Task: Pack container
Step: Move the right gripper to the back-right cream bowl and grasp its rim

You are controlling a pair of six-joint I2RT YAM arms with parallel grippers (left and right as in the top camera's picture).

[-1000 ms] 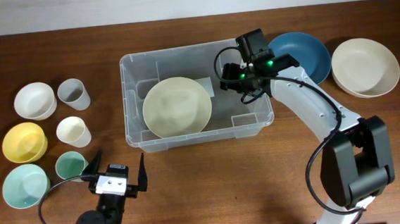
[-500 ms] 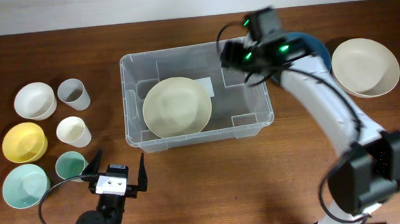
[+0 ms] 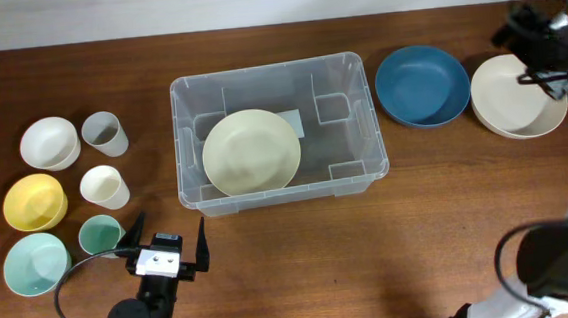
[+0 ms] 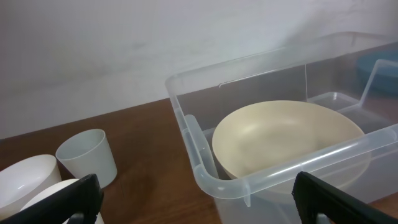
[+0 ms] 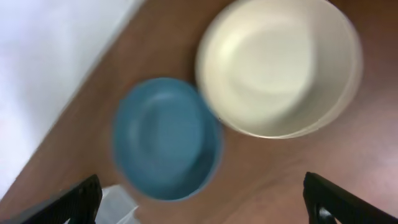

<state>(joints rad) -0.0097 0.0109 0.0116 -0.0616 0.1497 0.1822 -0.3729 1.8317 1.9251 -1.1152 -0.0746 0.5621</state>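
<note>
The container [image 3: 258,74], a large rectangular clear plastic bin with rounded corners and a rim, sits upright mid-table on the brown wooden table [image 3: 449,228], long side running left-right. Inside, a cream round plate [image 3: 250,151] lies on the base, in the left half. A white label [image 3: 293,124] on the base shows just at the plate's far-right edge.

My left gripper [image 3: 167,235] hangs at the near table edge, just in front of the container's near-left corner. Its jaws are spread wide with nothing between them. My left wrist view shows only the two dark tips at its bottom corners, with the container's corner and the plate beyond.

My right gripper [image 5: 202,202] is over the far right end of the table, well apart from the container. Its jaws are also wide apart, with the tips at the bottom corners of my right wrist view. That view is blurred.

Right of the container is a blue round bowl [image 3: 422,86], near its right wall. A large cream bowl [image 3: 518,95] sits just beside the blue one; I cannot tell if the rims touch. My right arm is above the cream one.

Left of the container, well apart from it, are two columns of dishes, all mouth-up:
- **Outer column, far to near:** white bowl [image 3: 48,142], yellow bowl [image 3: 34,202], pale teal bowl [image 3: 36,265].
- **Inner column, far to near:** grey translucent cup [image 3: 105,133], white cup [image 3: 104,187], small green cup [image 3: 100,233]. The green cup is near my left gripper.
</note>
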